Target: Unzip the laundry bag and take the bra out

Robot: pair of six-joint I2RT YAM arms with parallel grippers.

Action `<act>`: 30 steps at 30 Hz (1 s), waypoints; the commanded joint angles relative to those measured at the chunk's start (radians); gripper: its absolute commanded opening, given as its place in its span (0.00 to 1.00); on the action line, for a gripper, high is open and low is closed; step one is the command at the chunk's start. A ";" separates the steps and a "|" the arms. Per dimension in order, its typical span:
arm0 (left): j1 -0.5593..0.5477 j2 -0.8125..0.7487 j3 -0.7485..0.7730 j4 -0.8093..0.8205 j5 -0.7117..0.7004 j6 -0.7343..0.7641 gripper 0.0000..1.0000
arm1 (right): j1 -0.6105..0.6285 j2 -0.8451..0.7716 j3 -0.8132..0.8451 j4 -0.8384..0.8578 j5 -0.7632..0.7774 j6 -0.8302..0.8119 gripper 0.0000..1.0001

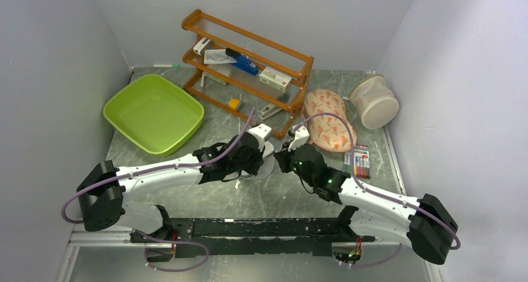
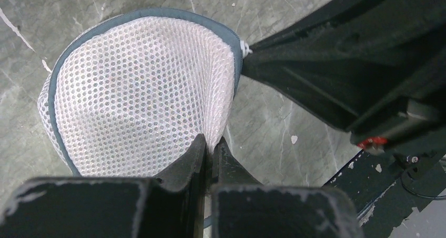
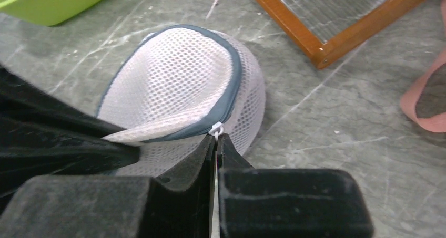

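The laundry bag (image 2: pixel 137 91) is a small white mesh drum with a grey zip band, lying on the table between both grippers; it also shows in the right wrist view (image 3: pixel 184 75) and, mostly hidden under the arms, in the top view (image 1: pixel 269 160). My left gripper (image 2: pixel 211 143) is shut on a pinched fold of the bag's mesh lid. My right gripper (image 3: pixel 216 139) is shut on the white zip pull (image 3: pixel 216 128) at the lid's edge. The bra is hidden.
A green tub (image 1: pixel 153 111) sits at the back left. A wooden rack (image 1: pixel 249 64) with small items stands behind the grippers. An orange-patterned pouch (image 1: pixel 329 127) and a beige mesh cylinder (image 1: pixel 374 101) lie at the right, with markers (image 1: pixel 358 162) nearby.
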 commanded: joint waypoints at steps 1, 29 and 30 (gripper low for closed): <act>-0.009 -0.044 0.005 -0.069 -0.017 0.007 0.07 | -0.048 0.038 0.052 -0.059 0.095 -0.049 0.00; -0.009 0.023 0.090 -0.024 0.018 -0.003 0.44 | -0.078 -0.016 0.012 0.060 -0.380 -0.203 0.00; -0.008 0.020 0.087 -0.026 0.014 -0.003 0.41 | -0.076 -0.016 0.008 0.064 -0.386 -0.199 0.00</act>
